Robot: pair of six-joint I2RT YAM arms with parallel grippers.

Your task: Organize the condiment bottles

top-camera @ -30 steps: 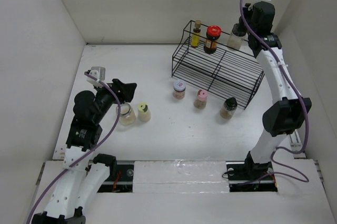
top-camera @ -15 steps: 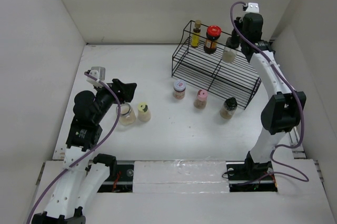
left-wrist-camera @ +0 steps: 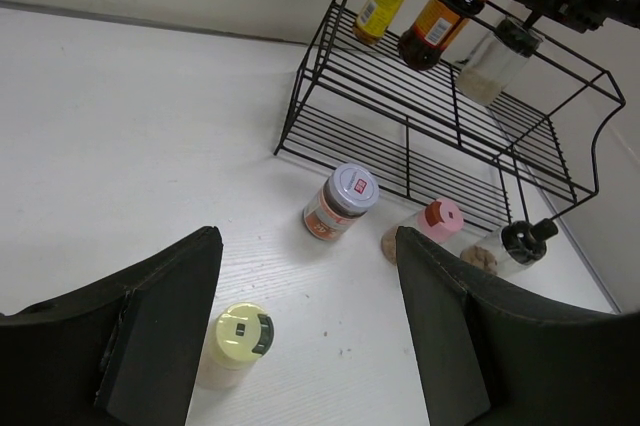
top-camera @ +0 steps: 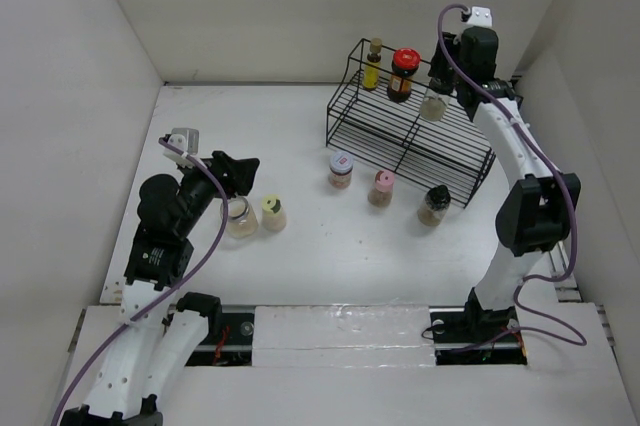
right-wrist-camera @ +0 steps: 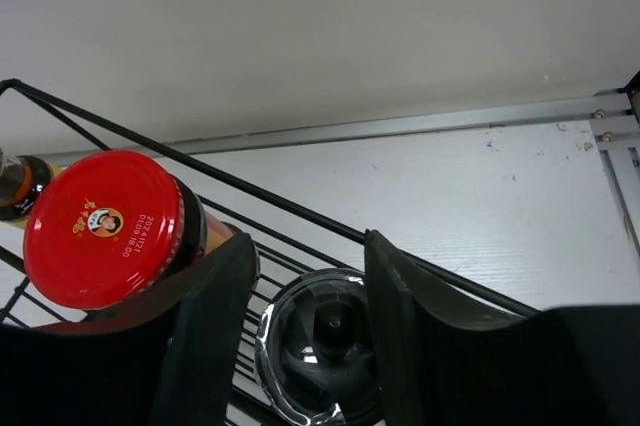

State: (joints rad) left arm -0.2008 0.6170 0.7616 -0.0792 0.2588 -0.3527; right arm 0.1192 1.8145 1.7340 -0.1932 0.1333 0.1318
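Observation:
My right gripper (top-camera: 447, 74) is opening around the black cap of a clear bottle (top-camera: 433, 104), which is tilted at the top shelf of the black wire rack (top-camera: 470, 168). In the right wrist view the fingers (right-wrist-camera: 400, 316) flank that cap (right-wrist-camera: 325, 346). Beside it stand a red-capped jar (top-camera: 403, 73) and a slim yellow-label bottle (top-camera: 373, 64). On the table are a bluish-white-capped jar (top-camera: 341, 170), a pink-capped bottle (top-camera: 381, 187), a black-capped bottle (top-camera: 434, 205), a pale-yellow-capped bottle (top-camera: 273, 212) and a clear jar (top-camera: 241, 217). My left gripper (top-camera: 240, 174) is open and empty above those last two.
White walls enclose the table on the left, back and right. The rack's lower shelf (top-camera: 400, 151) holds nothing. In the left wrist view the pale-yellow cap (left-wrist-camera: 240, 334) lies beside the left finger (left-wrist-camera: 165, 326), and the rack (left-wrist-camera: 420, 146) stands beyond.
My right gripper has carried the clear black-capped bottle left and down, onto the rack's top shelf beside the red-capped jar. The left arm has not moved.

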